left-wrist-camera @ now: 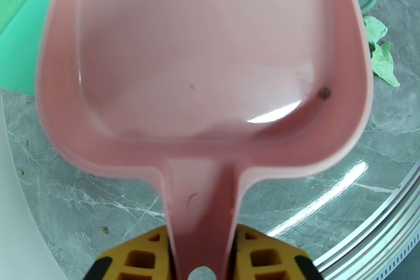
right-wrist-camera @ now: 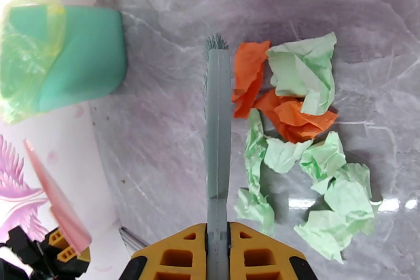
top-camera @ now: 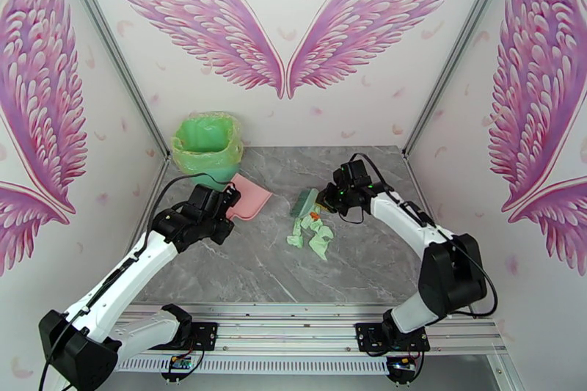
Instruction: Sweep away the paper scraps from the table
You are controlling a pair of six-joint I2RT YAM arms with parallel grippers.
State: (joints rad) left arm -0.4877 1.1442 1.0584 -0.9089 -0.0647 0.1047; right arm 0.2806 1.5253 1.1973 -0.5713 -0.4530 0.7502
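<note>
Grey marble table [top-camera: 242,275], winged backdrop. Left gripper [left-wrist-camera: 202,262] clamps the dustpan [left-wrist-camera: 199,50] by its handle. The pan is empty, waiting beside the bin [top-camera: 208,141]. Right gripper [right-wrist-camera: 218,255] pinches the brush [right-wrist-camera: 218,118] edge-on against the paper scraps [right-wrist-camera: 294,149], heaped mid-table. The brush sits on the pan side of the heap, so it likely needs repositioning.

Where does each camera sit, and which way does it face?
Top external: above and behind the arms, looking down across the table; both show.
Left wrist: on the left gripper, looking along the dustpan it clamps; yellow fingers show.
Right wrist: on the right gripper, looking down the brush it clamps toward the paper scraps; yellow fingers show.
Shared: both wrist views catch the scraps and green bin.
</note>
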